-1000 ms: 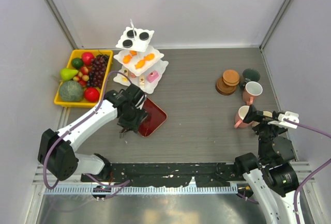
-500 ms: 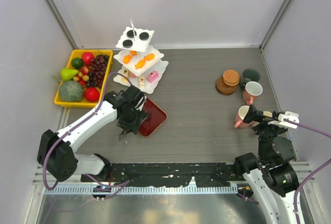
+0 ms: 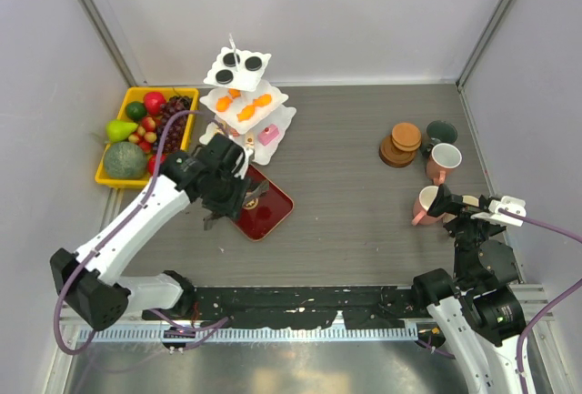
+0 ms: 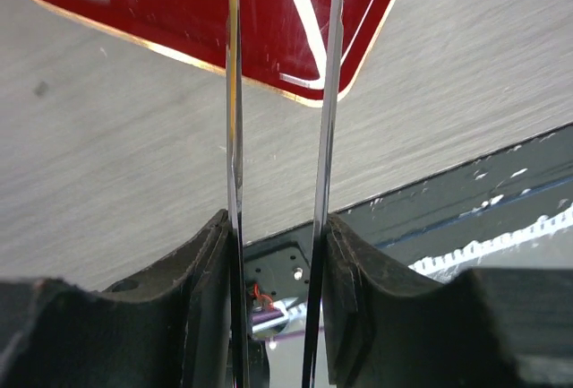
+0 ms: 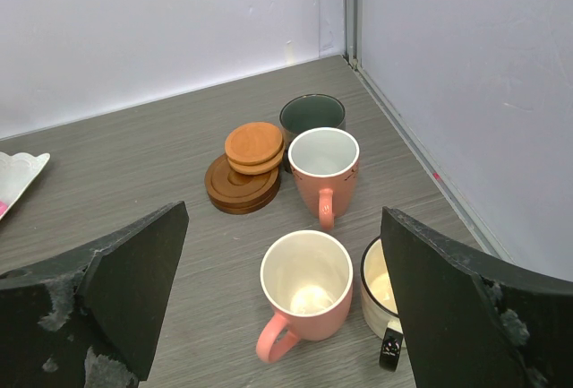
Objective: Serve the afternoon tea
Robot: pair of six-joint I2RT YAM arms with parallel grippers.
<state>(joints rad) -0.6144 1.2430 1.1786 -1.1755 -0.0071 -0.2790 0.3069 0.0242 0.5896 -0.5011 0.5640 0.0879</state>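
woodgrain tabletop (image 3: pixel 346 194) — round brown coasters (image 3: pixel 401 144)

Tongs (image 4: pixel 233 92) cut off above, red tray (image 4: pixel 161 3) cropped, beige mug (image 5: pixel 380 285) half-hidden

The left gripper (image 3: pixel 235 198) holds metal tongs (image 3: pixel 255 192) over a red tray (image 3: pixel 273 217) at five o'clock from the white three-tier stand (image 3: pixel 244 107). At three o'clock on the bench (image 3: pixel 346 185) cluster brown coasters (image 3: pixel 401 144) and mugs (image 3: pixel 445 159), the right gripper (image 3: pixel 452 201) just beside a pink mug (image 3: pixel 424 205).
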